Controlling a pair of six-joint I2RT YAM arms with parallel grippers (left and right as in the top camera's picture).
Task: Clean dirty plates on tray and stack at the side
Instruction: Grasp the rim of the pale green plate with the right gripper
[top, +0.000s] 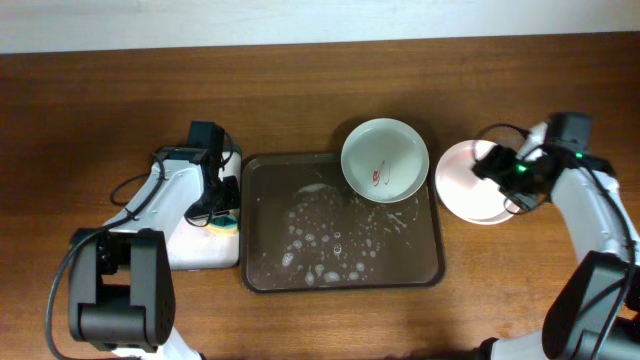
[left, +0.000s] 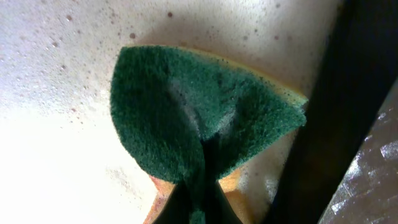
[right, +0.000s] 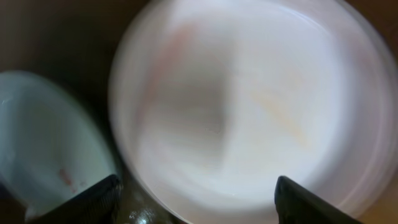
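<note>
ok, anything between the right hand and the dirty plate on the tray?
Nothing visible. The right hand is open above the white plate stack beside the dark brown rectangular tray; the round pale-green plate with red squiggles lies uncovered at the tray corner nearest that hand.

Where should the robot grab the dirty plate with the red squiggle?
Pinch the dirty plate by its far-right rim, coming from the right with the open right end effector. That edge sticks out past the tray rim, so a finger could likely slip under it.
</note>
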